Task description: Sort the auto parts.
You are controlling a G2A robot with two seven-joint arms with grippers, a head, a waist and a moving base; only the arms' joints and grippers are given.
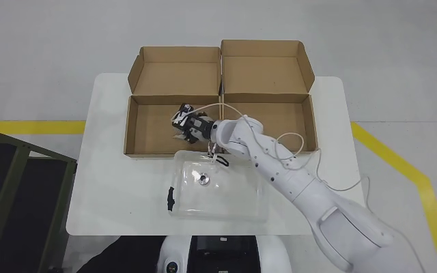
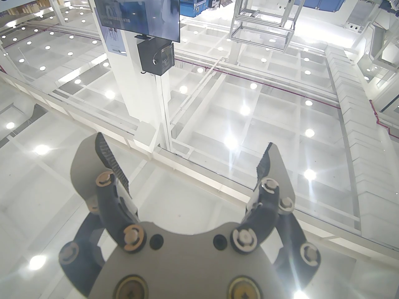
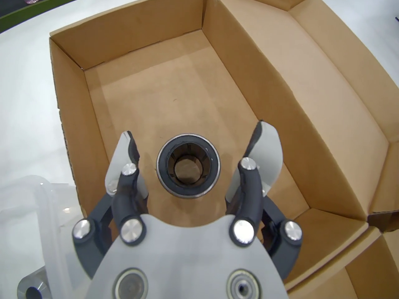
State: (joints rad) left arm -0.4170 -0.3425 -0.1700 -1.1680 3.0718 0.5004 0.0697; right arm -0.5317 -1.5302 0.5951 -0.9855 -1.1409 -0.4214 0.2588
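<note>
While right gripper (image 3: 194,129) stands wide around bushing (image 3: 188,189), untouched | box (image 3: 149,32) walls well apart | left gripper (image 2: 184,140) wide, empty.

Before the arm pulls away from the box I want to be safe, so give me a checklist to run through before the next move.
1. The right gripper is open, fingers apart from the cylindrical part: ok.
2. The cylindrical part is inside the left cardboard box: ok.
3. The part has settled on the box floor: cannot tell.
4. The clear bin is emptied: not ok, a metal part lies in it.
5. The right cardboard box is open for parts: ok.
6. The left gripper is open, holding nothing: ok.
</note>
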